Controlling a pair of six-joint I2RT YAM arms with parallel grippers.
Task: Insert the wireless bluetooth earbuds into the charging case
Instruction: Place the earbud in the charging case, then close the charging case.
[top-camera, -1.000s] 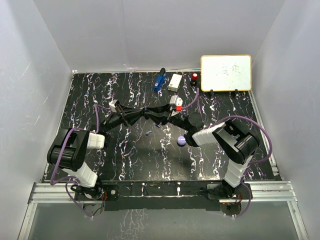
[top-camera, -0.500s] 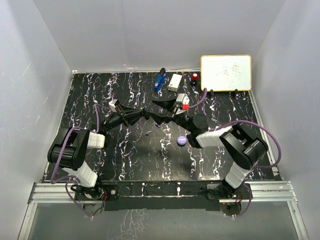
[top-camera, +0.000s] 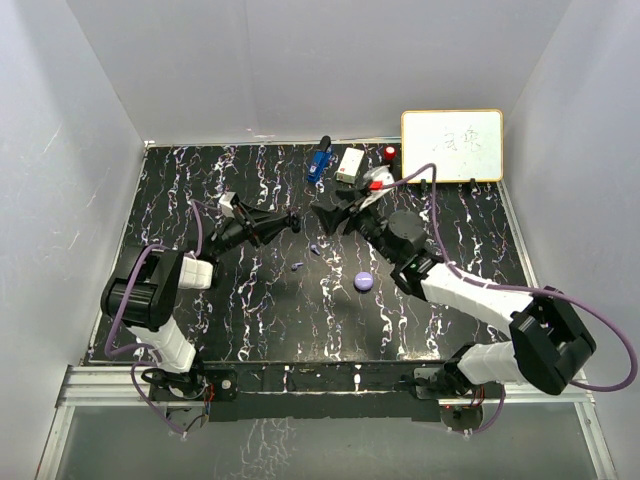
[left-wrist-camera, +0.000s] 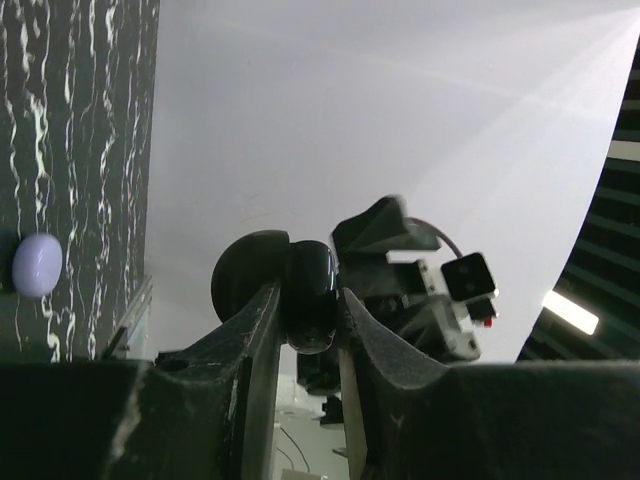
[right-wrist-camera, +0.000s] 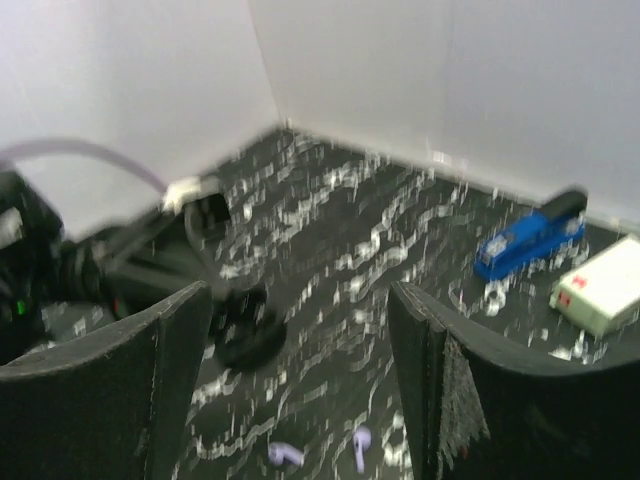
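My left gripper (top-camera: 291, 222) is shut on a black round charging case (left-wrist-camera: 310, 300), held above the table with its round lid (left-wrist-camera: 248, 275) standing behind it. The case also shows blurred in the right wrist view (right-wrist-camera: 248, 328). My right gripper (top-camera: 326, 214) is open and empty, just right of the case and facing it. Two lavender earbuds (top-camera: 298, 266) (top-camera: 316, 247) lie on the table below the grippers; they also show in the right wrist view (right-wrist-camera: 285, 456) (right-wrist-camera: 360, 445). No black earbud is in view.
A lavender round puck (top-camera: 364, 281) lies near the middle of the black marbled table (top-camera: 250, 320); it also shows in the left wrist view (left-wrist-camera: 37, 266). At the back stand a blue gadget (top-camera: 319, 162), a white box (top-camera: 350, 165), a red object (top-camera: 389, 154) and a whiteboard (top-camera: 452, 146).
My right gripper has drawn away from the left gripper, up and slightly to the right, and its arm has stretched out. The left gripper has stayed shut on the black case.
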